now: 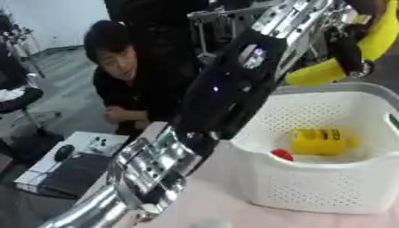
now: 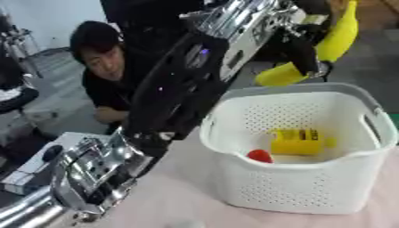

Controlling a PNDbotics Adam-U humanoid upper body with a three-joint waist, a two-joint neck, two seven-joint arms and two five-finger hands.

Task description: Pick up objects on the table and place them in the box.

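Note:
A white perforated basket (image 2: 300, 189) stands on the pink table (image 2: 175, 196) at the right. Inside it lie a yellow boxy object (image 2: 296, 141) and a small red round object (image 2: 259, 156). My left arm (image 1: 226, 93) rises from the lower left corner and crosses the view diagonally, passing just left of the basket's rim. Its silver end, which seems to be the left hand (image 1: 295, 17), is high at the top, above and behind the basket. It holds a yellow curved object. The right hand appears in neither view.
A person crouches beyond the table's far left edge, not touching anything. A white box with dark items (image 1: 66, 164) sits low on the left. The yellow curved object is held up behind the basket.

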